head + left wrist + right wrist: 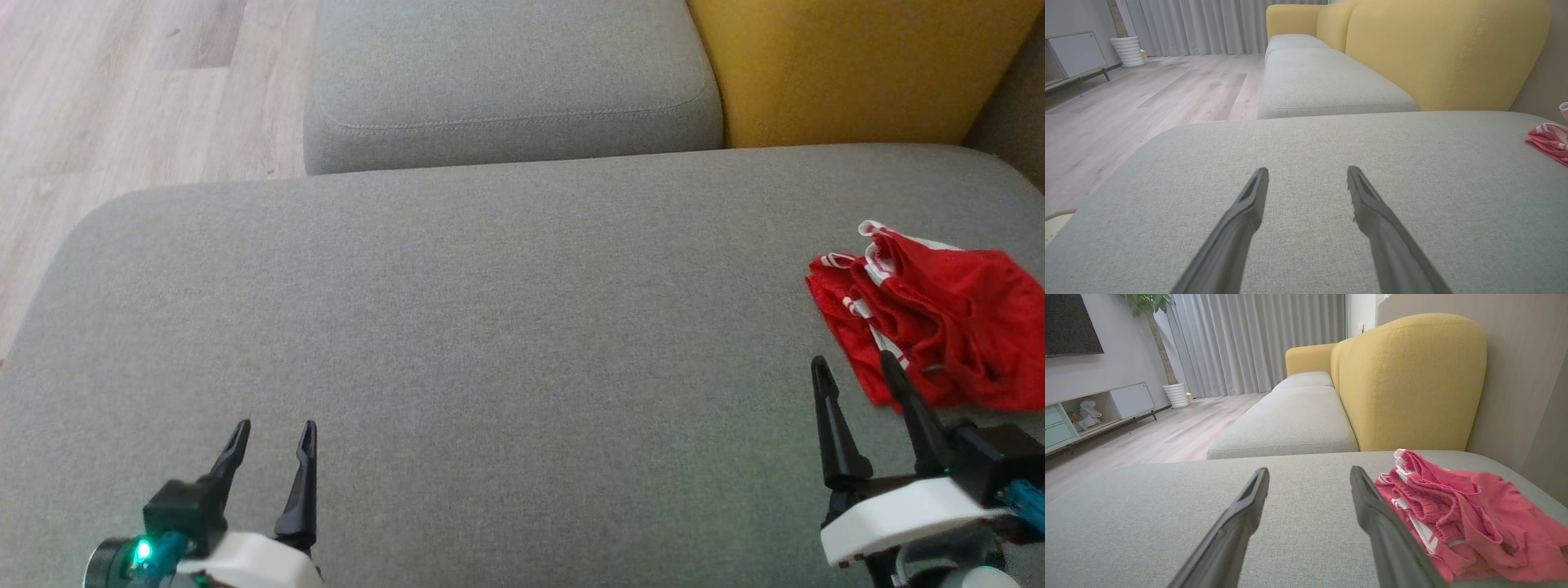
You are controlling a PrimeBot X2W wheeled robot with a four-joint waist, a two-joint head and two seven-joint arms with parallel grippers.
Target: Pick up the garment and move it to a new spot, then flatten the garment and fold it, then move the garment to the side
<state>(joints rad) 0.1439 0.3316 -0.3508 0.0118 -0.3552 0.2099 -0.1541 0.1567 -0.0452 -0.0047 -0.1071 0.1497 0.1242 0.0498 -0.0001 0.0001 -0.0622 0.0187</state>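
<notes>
A crumpled red garment (939, 314) with white stripes lies at the far right of the grey sofa cushion (490, 327); it also shows as the garment (1466, 514) in the right wrist view and the garment (1549, 141) at the right edge of the left wrist view. My right gripper (853, 367) stands open just in front of it, one finger over its near edge, holding nothing. Low at the left, my left gripper (273, 433) is open and empty above the cushion. In the wrist views, the left gripper (1306, 173) and right gripper (1308, 473) both stand open.
A second grey seat cushion (506, 82) adjoins at the back, beside a yellow backrest (849, 65). Wooden floor (122, 90) lies past the cushion's left edge. A low cabinet (1094, 412), a plant pot (1176, 395) and curtains (1257, 343) stand far off.
</notes>
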